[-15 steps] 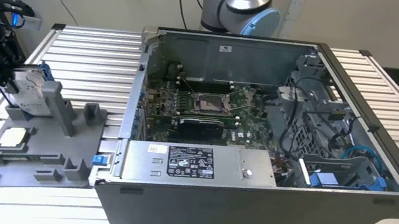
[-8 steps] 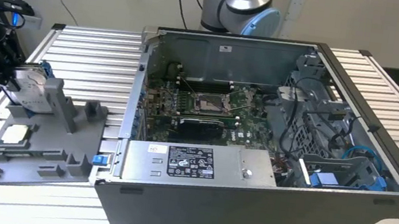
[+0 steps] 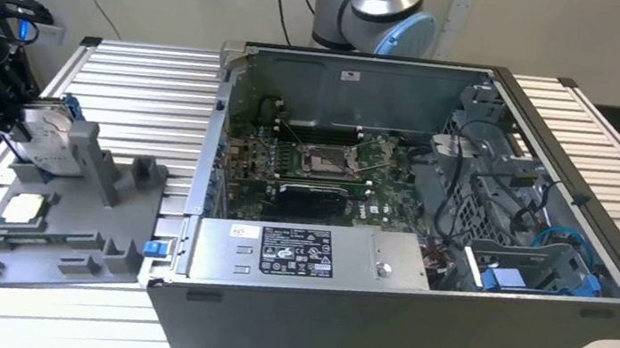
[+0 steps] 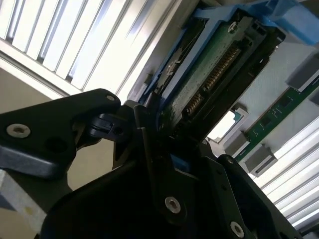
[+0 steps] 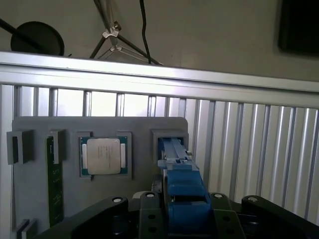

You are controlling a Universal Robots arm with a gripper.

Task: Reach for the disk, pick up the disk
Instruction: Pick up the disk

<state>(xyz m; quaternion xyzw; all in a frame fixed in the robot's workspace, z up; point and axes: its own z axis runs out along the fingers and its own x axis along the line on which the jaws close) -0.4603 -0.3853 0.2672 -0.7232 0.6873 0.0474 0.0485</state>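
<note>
The disk [image 3: 47,138] is a silver drive in a blue bracket. It stands on edge, tilted, at the upright post of the grey fixture tray [image 3: 79,238] on the exterior view's left. My gripper [image 3: 14,124] reaches in from that side and is shut on the disk. In the first wrist view the disk's blue bracket edge [image 5: 183,191] sits between the black fingers [image 5: 149,214]. The second wrist view shows the disk's green circuit-board underside [image 4: 212,69] held against the gripper [image 4: 159,134].
A small square CPU chip [image 5: 103,155] and a green memory stick [image 5: 54,184] lie in pockets of the fixture tray. An open computer case [image 3: 387,319] stands on the slatted metal table [image 3: 142,84] at the exterior view's right, and the arm's base [image 3: 375,3] is behind it.
</note>
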